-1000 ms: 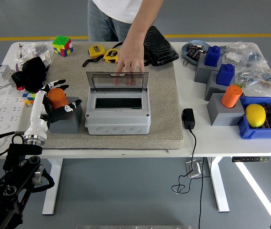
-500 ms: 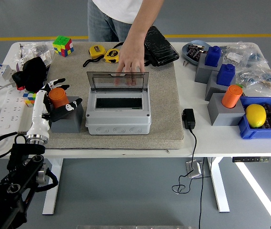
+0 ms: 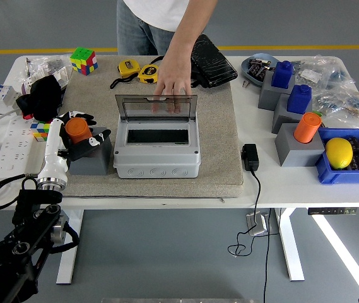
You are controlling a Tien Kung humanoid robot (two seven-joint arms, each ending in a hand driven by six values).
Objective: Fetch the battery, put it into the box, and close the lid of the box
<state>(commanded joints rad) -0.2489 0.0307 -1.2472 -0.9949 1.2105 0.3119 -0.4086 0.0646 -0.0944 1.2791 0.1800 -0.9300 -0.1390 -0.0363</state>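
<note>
The robot's left hand [image 3: 73,134] reaches in from the lower left, its black-tipped fingers [image 3: 97,137] curled around the orange cylindrical battery [image 3: 77,130], which stands upright in a grey block holder [image 3: 92,160] on the white bench [image 3: 166,187]. Whether the fingers press the battery firmly cannot be told, but they wrap it on both sides. Just to the right of the fingers sits the grey plastic box [image 3: 156,151] on a beige felt mat [image 3: 220,139], its clear hinged lid [image 3: 156,107] standing upright at the far side. Beyond the lid, a person's hand [image 3: 171,82] reaches down, its fingertips seen through the lid below the top edge. Past the fingers lies a black cloth bundle [image 3: 41,96].
</note>
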